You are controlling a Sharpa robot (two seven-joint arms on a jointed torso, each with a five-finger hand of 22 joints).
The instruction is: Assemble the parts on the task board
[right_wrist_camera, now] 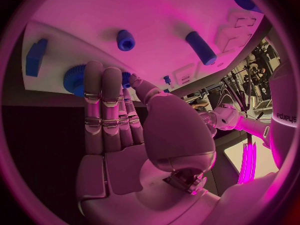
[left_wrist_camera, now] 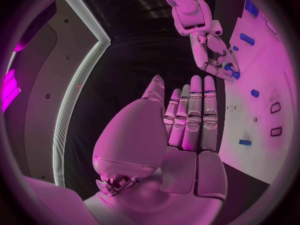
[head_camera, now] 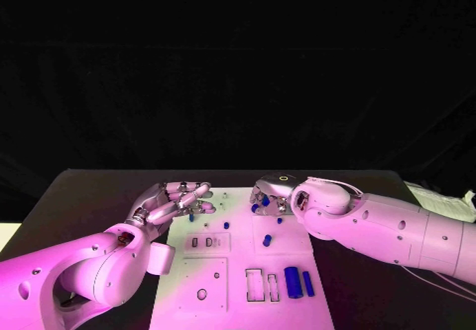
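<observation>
Just beyond the right hand's (right_wrist_camera: 115, 130) straight, empty fingertips (right_wrist_camera: 94, 72), at the board's (right_wrist_camera: 162, 15) edge, a blue gear (right_wrist_camera: 74, 80) is seen, judged light, rigid and best pinched across its toothed rim, while the left hand (head_camera: 177, 199) is held open, empty.

Black table (head_camera: 89, 192) before a dark backdrop (head_camera: 238, 82).

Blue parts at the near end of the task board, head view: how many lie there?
2. A thick blue cylinder lies right of the rectangular slots; a thinner blue rod lies beside it, farther right. Nothing covers that end.
</observation>
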